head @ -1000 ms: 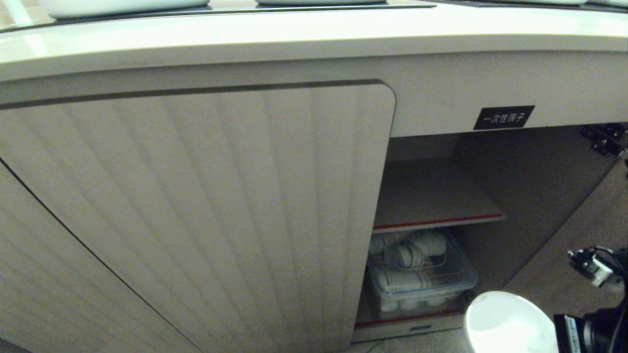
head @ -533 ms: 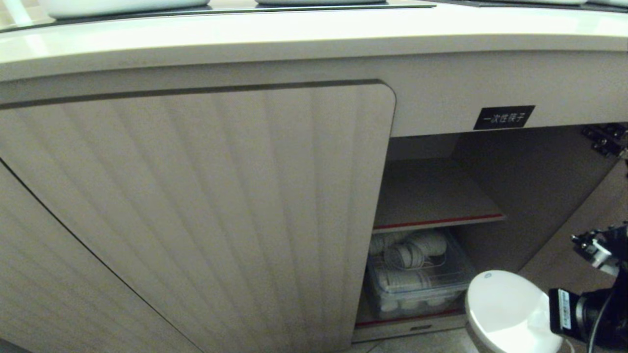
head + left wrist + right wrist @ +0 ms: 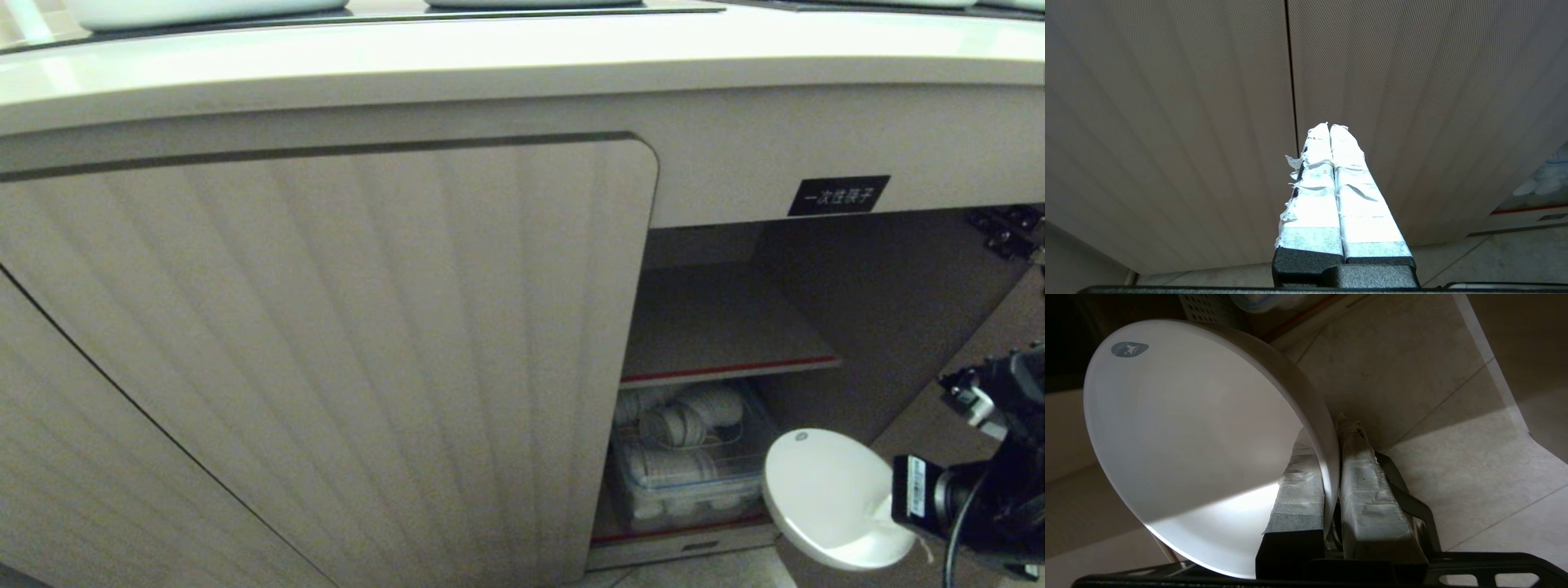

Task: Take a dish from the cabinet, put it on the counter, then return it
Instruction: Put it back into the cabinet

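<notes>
The white bowl [image 3: 824, 498] hangs in the air low in front of the open right side of the cabinet [image 3: 718, 327], tilted so that its hollow faces up and toward the head camera, with a small grey mark near its far rim. The right pincer [image 3: 1331, 473] pinches the bowl's rim, one taped finger [image 3: 1298, 486] inside the hollow and the other against the outer wall. Below the bowl lies a pale tiled floor [image 3: 1433, 428]. Just behind the bowl, on the cabinet's lowest level, sits a clear plastic box [image 3: 694, 474] filled with stacked white cups; above it a red-edged shelf [image 3: 727, 367] is bare. A black label [image 3: 838, 196] with white characters sits on the panel above the opening, and the ribbed door [image 3: 326, 351] to the left is shut. The bench [image 3: 522, 57] runs across the top of the head view, well above the bowl. The left pincer [image 3: 1329, 128] is pressed together, holding nothing, pointing at the ribbed door.
</notes>
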